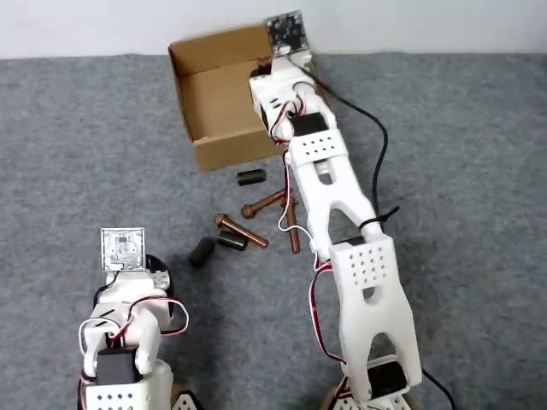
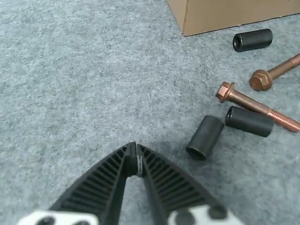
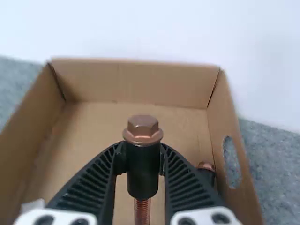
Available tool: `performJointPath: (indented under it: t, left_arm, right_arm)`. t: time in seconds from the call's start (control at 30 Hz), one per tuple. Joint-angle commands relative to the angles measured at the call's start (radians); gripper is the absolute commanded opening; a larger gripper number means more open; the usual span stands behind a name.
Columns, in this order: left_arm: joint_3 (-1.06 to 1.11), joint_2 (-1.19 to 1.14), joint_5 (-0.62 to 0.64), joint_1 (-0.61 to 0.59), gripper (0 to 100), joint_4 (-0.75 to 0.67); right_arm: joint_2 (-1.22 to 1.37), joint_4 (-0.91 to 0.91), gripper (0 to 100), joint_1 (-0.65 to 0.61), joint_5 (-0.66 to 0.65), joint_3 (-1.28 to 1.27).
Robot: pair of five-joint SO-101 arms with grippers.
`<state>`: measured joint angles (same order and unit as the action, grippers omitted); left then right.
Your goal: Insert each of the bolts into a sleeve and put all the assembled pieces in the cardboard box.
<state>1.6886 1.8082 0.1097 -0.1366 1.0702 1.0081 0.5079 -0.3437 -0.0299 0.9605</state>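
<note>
While the right tool hangs above the cardboard box, it clamps a sleeve with a bolt seated through it
Box at 11 o'clock of the surface; the piece is held over the bare box floor, apparently for release beside another assembled piece at the box wall. Left tool, clenched on nothing, sits at 7 o'clock, near loose bolts and sleeves at centre

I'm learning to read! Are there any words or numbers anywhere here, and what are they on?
None can be read.
The cardboard box, the loose bolts, the sleeves and the sleeved bolt are plain.
Any print on the small board atop an arm is too small to tell.
</note>
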Motion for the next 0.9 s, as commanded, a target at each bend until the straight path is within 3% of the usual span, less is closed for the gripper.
performJointPath:
  t: [0.0,0.23,0.47,0.73,0.87]
  left_arm:
    - [-0.004,0.006,-0.003,-0.005,0,-0.005]
    - [-0.004,0.006,-0.005,-0.005,0,-0.005]
    - [-0.004,0.006,-0.005,-0.003,0,-0.005]
    - [-0.004,0.006,-0.005,-0.005,0,-0.005]
    - [-0.004,0.006,-0.006,-0.006,0,-0.005]
  right_arm:
    - [0.031,0.002,0.8,0.016,-0.049,0.118]
    - [0.068,0.176,1.4,0.025,-0.068,0.121]
    - [0.058,0.288,17.7,0.03,-0.069,0.123]
    - [0.058,0.318,5.1,0.01,-0.069,0.238]
    - [0.053,0.496,0.8,-0.018,-0.064,0.376]
